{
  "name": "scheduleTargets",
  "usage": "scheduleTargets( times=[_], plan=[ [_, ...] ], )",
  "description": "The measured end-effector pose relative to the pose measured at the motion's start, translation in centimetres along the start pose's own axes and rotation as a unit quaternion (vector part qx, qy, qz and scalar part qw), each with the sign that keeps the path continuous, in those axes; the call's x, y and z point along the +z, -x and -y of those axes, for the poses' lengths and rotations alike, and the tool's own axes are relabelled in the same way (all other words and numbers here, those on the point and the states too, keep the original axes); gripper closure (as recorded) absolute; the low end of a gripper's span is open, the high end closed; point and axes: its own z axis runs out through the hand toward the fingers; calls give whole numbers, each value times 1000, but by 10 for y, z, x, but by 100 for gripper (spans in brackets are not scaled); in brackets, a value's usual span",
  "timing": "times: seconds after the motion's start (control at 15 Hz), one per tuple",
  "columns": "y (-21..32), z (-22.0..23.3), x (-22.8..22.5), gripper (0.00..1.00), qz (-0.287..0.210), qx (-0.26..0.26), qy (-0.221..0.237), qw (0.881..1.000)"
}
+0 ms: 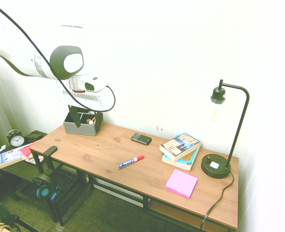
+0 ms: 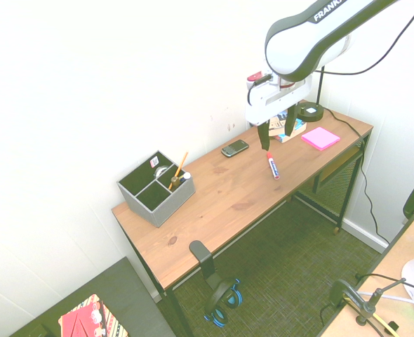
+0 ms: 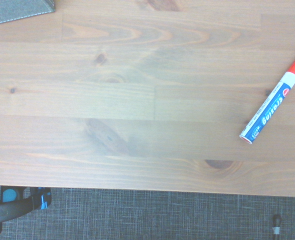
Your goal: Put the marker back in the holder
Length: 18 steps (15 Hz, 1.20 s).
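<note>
My two-finger gripper (image 2: 275,130) hangs empty, jaws wide. The white red-capped marker (image 1: 131,162) lies flat mid-desk — well apart from the grey fabric holder (image 2: 155,188). Approach step — next I'd centre over the barrel and descend.

Red-capped white marker (image 1: 131,162) with blue print, grey holder (image 2: 156,189), pink notepad (image 1: 181,183).
</note>
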Motion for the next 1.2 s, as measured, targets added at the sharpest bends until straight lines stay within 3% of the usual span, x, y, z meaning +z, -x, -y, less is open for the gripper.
scheduleTargets(
  times=[0.2, 0.53, 0.73, 0.8, 1.2],
  plan=[
    [-13, 2, 8, 0, -20, 46, -22, 999],
    [-77, -26, 118, 0, -35, 143, -9, 989],
    [-102, -27, 156, 0, -30, 171, -5, 985],
    [-107, -24, 164, 100, -29, 178, -9, 984],
    [-129, -14, 194, 100, -15, 199, -29, 979]
  ],
)
